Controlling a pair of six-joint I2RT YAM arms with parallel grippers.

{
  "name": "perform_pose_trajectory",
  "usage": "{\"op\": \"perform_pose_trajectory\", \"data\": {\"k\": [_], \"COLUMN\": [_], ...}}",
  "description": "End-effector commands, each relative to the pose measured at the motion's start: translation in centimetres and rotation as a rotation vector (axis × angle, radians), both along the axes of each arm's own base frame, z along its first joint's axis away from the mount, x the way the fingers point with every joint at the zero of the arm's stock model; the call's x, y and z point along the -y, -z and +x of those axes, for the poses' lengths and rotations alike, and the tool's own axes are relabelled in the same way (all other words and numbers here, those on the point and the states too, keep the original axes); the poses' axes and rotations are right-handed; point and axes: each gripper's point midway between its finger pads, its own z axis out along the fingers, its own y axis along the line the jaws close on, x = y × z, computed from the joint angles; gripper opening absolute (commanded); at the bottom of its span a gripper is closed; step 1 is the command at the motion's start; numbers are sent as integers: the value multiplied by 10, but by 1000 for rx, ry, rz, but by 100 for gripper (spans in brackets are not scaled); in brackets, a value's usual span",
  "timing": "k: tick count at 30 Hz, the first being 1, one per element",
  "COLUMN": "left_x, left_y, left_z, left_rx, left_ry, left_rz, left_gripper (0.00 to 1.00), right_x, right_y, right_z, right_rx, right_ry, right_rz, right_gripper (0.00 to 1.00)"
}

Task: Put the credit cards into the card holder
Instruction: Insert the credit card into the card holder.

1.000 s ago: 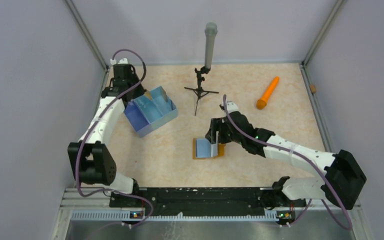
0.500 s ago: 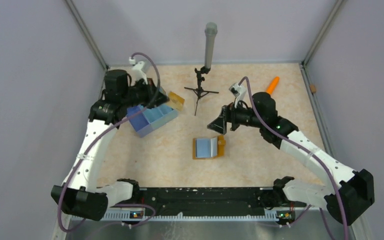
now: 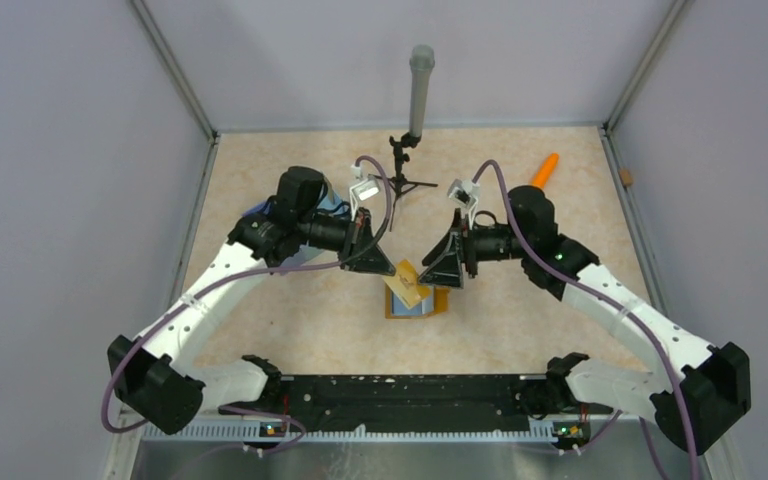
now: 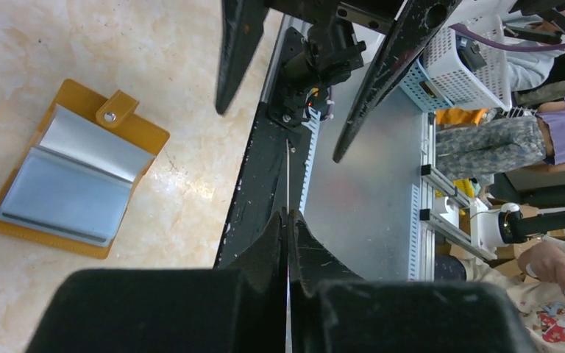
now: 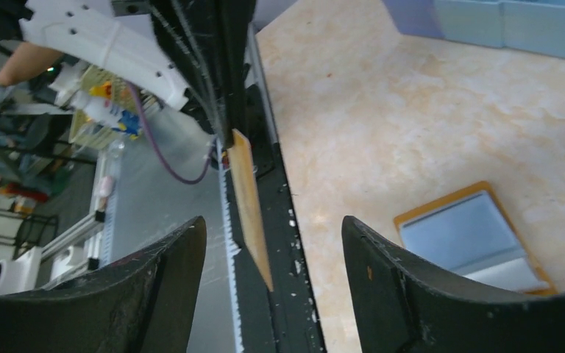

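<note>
Card holder lies open flat on desk, centre of top view, blue pockets facing up. In left wrist view its snap tab points to upper right.

Left gripper: fingers clamped on one credit card, held high above desk over holder. In top view card's long axis slants upper left to lower right; nearly edge-on in right wrist view.

Right gripper: fingers apart, just right of card, not touching it.
</note>
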Motion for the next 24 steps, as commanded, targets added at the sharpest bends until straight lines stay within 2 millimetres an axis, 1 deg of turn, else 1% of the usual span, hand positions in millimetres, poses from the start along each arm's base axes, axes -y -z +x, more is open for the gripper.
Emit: {"op": "perform_pose_trajectory", "data": {"k": [1, 3, 5, 6, 7, 9, 10, 11, 13, 14, 15, 16, 18, 20, 21, 24], "left_x": [8, 10, 12, 12, 13, 13, 13, 13, 10, 7, 4, -1, -10, -17, -18, -19], "left_y": [-3, -2, -4, -6, -5, -3, 1, 5, 19, 30, 39, 50, 71, 91, 97, 117], "left_z": [4, 7, 7, 8, 9, 12, 14, 17, 25, 35, 42, 53, 71, 80, 85, 86], "left_rx": [16, 12, 18, 21, 21, 25, 18, 16, -4, -7, -17, -23, -49, -91, -108, -168], "left_ry": [42, 39, 42, 42, 37, 21, 4, -16, -78, -142, -204, -287, -429, -534, -573, -645], "left_rz": [-46, -47, -63, -70, -71, -63, -52, -39, 13, 57, 96, 140, 210, 249, 249, 261], "left_gripper": [0, 0, 0, 0, 0, 0, 0, 7, 47, 64, 73, 79, 83, 83, 83, 80], "right_x": [-5, -7, -10, -12, -14, -19, -21, -24, -25, -25, -24, -22, -18, -17, -18, -20], "right_y": [-19, -17, -10, -7, -5, -1, 1, 6, 20, 30, 41, 51, 75, 92, 101, 121], "right_z": [-32, -35, -36, -36, -36, -32, -28, -21, -2, 7, 16, 26, 37, 44, 45, 52], "right_rx": [-19, -28, -47, -56, -61, -75, -87, -103, -142, -172, -201, -225, -289, -330, -347, -361], "right_ry": [-179, -186, -187, -188, -188, -170, -143, -102, 22, 88, 156, 224, 339, 423, 462, 573], "right_rz": [140, 151, 140, 134, 131, 132, 130, 121, 93, 74, 53, 34, -7, -44, -74, -151], "right_gripper": [62, 57, 50, 44, 35, 12, 0, 0, 0, 0, 0, 0, 0, 0, 0, 0]}}
